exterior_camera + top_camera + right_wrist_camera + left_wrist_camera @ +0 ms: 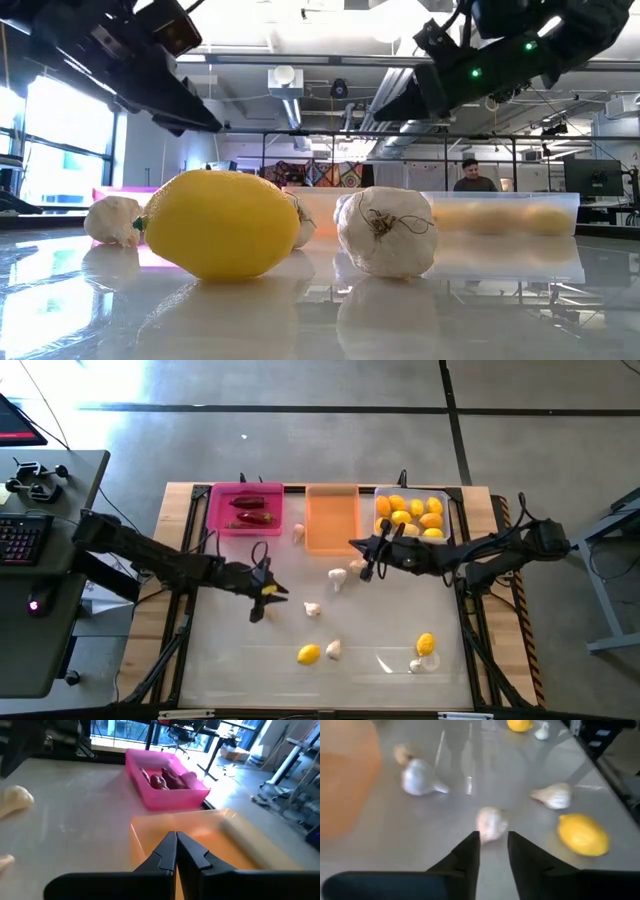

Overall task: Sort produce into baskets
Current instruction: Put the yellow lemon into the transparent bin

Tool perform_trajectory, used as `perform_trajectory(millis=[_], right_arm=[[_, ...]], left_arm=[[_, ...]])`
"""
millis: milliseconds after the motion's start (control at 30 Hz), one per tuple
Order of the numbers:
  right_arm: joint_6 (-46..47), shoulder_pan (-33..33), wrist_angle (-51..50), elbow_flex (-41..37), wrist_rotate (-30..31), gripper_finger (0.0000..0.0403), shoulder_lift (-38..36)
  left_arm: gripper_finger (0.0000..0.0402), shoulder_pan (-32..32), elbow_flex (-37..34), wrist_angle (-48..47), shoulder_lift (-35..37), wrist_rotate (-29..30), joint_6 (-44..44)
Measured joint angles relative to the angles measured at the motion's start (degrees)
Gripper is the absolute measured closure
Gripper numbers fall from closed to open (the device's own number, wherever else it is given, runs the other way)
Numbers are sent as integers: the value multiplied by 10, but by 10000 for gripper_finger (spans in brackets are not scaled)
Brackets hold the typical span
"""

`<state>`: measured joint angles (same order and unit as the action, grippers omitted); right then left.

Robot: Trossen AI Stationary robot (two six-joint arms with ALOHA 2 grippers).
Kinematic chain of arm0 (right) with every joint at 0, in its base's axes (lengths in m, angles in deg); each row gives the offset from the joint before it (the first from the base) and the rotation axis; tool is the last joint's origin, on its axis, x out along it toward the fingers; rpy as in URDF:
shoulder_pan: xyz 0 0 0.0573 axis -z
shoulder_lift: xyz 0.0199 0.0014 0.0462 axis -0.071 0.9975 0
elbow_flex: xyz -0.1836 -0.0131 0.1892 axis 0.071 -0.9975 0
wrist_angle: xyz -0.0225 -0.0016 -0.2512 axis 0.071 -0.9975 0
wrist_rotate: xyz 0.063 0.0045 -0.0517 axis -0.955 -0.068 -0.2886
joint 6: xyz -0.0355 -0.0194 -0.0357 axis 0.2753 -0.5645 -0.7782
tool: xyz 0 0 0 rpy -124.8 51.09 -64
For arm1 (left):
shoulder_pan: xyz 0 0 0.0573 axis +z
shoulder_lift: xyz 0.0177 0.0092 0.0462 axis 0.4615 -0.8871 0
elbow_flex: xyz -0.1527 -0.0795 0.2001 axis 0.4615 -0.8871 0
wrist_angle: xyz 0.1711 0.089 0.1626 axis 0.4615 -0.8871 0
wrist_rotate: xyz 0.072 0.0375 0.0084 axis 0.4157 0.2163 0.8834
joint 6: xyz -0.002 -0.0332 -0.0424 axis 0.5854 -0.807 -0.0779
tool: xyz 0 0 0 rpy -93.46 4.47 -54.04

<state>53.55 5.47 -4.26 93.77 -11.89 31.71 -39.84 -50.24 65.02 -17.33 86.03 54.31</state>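
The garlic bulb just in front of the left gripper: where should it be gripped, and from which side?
Grip the garlic bulb across its round body, coming from above. It lies alone on the table, so the left gripper's slightly parted fingers can probably straddle it. Avoid the thin stem tip; it would likely slip.

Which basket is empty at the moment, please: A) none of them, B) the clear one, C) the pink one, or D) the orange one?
D: in the high view the orange basket shows only its bare floor, while the pink basket holds chili peppers and the clear basket holds lemons.
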Motion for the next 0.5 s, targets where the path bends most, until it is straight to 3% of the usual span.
perform_trajectory(millis=[200,500], right_arm=[[22,9,-3,0,-15,402,0],[39,10,-5,0,-15,402,0]], left_arm=[[266,-58,10,39,-74,16,-76],[252,-138,152,-11,-194,53,-90]])
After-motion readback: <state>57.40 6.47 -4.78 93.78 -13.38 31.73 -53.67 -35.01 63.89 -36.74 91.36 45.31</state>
